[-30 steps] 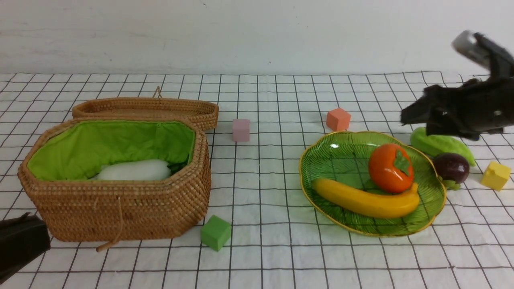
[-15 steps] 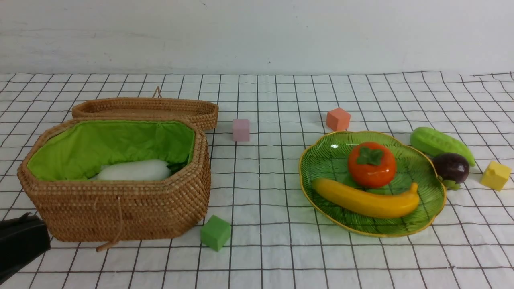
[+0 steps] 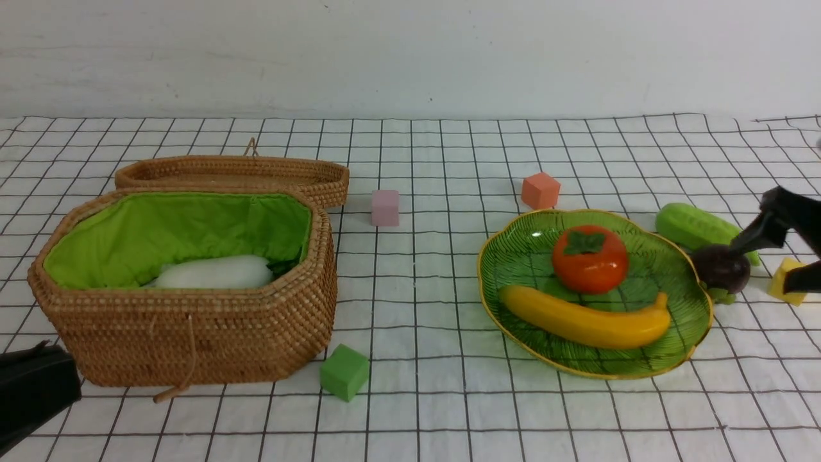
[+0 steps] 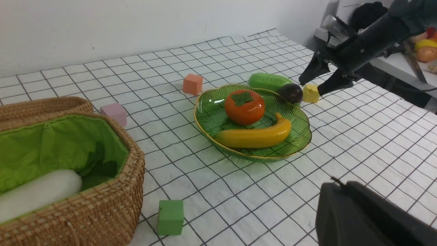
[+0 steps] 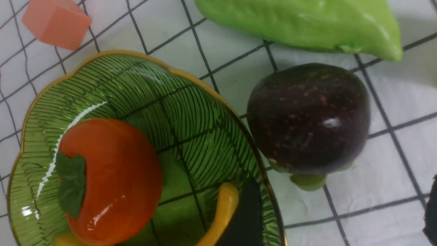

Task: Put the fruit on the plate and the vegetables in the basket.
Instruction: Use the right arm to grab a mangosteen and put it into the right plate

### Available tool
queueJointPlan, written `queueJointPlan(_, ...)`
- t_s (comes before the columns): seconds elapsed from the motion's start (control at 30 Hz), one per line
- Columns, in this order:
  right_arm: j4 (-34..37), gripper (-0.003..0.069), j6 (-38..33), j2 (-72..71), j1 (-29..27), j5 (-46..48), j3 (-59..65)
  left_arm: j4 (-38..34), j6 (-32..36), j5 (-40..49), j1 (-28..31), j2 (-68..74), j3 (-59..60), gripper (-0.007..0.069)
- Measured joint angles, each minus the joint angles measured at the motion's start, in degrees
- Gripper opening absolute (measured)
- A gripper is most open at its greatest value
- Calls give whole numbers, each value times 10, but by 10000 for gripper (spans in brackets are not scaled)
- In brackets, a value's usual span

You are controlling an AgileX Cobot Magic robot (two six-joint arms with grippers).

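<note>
radish (image 3: 215,272): half-hidden in basket (image 3: 192,343) | right claw (image 3: 758,269): cut off

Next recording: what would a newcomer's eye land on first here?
The glossy orange persimmon and yellow banana on the green plate, right of centre. Next, the open, green-lined wicker basket on the left, holding a white radish. At the right edge, the right gripper hangs open beside the dark mangosteen, just off the plate.

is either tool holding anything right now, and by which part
Nothing is held. The right tool is open beside the mangosteen, not gripping it; the left tool is shut on nothing visible.
</note>
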Motion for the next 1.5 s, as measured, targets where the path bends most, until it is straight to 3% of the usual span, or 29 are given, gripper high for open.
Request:
queueJointPlan(0.5, -78, 624, 64, 54, 20, -32, -51, 0, 0, 0, 0, 0, 0, -3)
queueJointPlan(1.5, -63, 594, 70, 66, 20, -27, -52, 0, 0, 7, 0, 0, 0, 8)
